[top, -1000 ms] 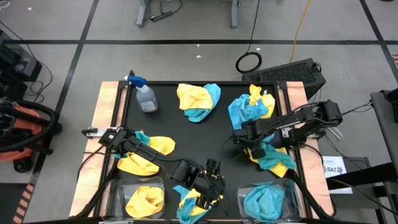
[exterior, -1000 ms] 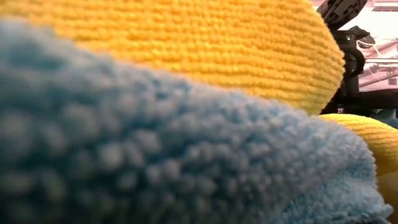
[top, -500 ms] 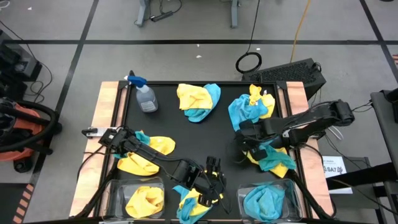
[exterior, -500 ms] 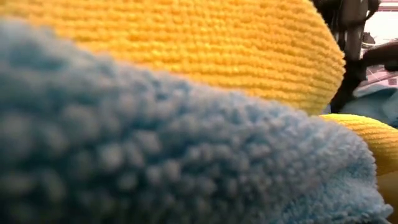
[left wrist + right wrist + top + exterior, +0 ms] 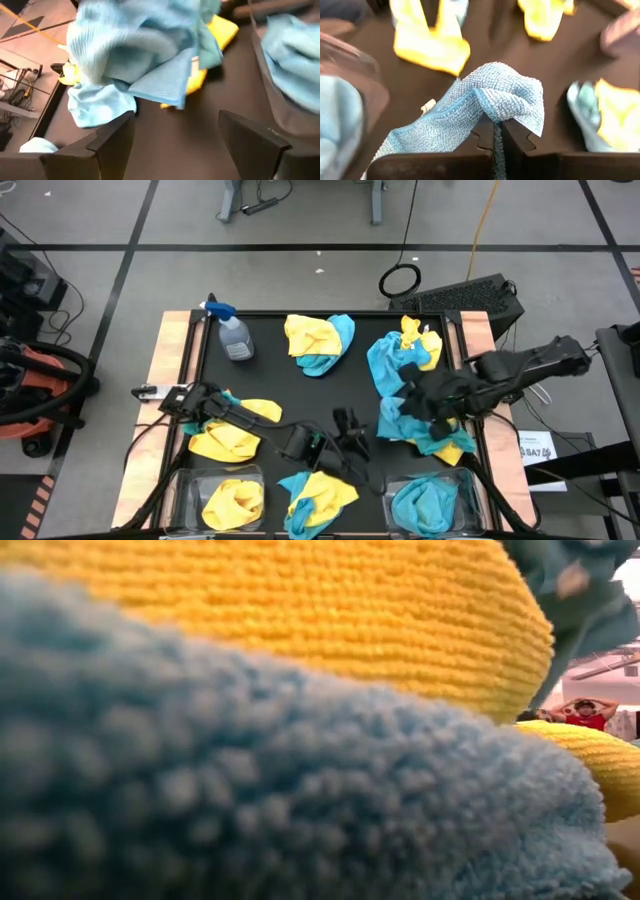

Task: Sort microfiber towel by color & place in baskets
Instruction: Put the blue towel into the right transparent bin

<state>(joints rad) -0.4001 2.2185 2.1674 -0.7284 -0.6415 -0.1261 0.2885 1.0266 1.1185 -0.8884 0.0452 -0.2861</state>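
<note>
Microfiber towel, turquoise with a fine looped weave, is pinched by one folded ridge in the right end effector, draping limp beneath it above the dark tabletop. Off to the side sits a clear rounded basket holding blue cloth. The left end effector stands wide, empty, beside a crumpled pile.

Towels: bright yellow, turquoise blue
Surface: black
Baskets: clear
Spray bottle: clear, blue trigger

Robot lab — taped floor, cables
</note>
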